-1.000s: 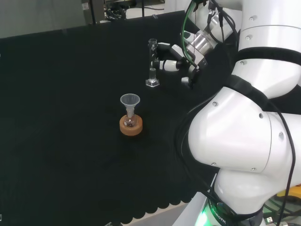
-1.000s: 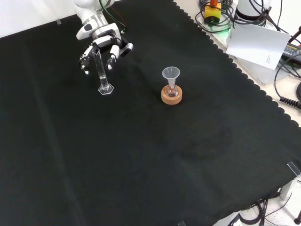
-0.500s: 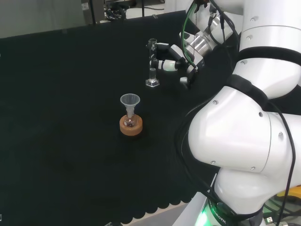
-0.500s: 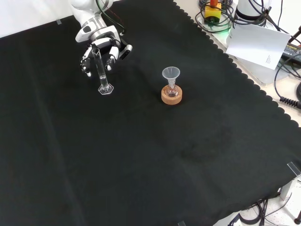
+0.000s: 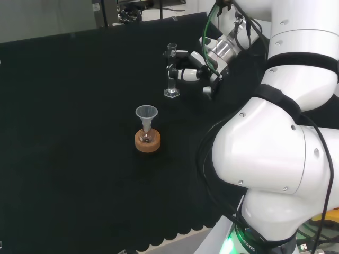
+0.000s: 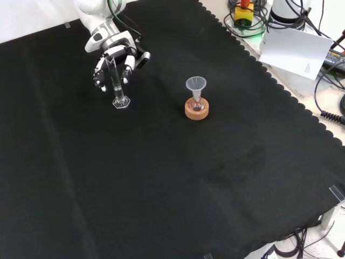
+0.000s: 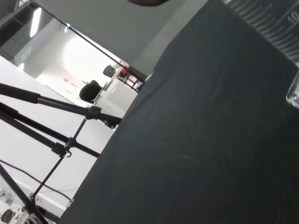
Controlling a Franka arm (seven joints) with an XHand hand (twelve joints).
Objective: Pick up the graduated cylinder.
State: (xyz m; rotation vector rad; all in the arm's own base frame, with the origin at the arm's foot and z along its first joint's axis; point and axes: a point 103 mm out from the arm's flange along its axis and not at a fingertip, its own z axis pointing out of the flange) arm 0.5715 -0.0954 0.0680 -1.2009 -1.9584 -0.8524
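the hand (image 6: 114,58), fingers spread and unclosed around the tall graduated cylinder (image 6: 117,83) near the cloth's far edge, could tip it by closing unevenly

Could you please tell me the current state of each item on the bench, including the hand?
graduated cylinder: upright, its base on the cloth, some clear liquid in its lower part.
hand: at the cylinder's upper part, fingers curling round it.
funnel: upright, stem in the small flask.
small flask: seated in the cork ring.
cork ring: flat on the cloth.
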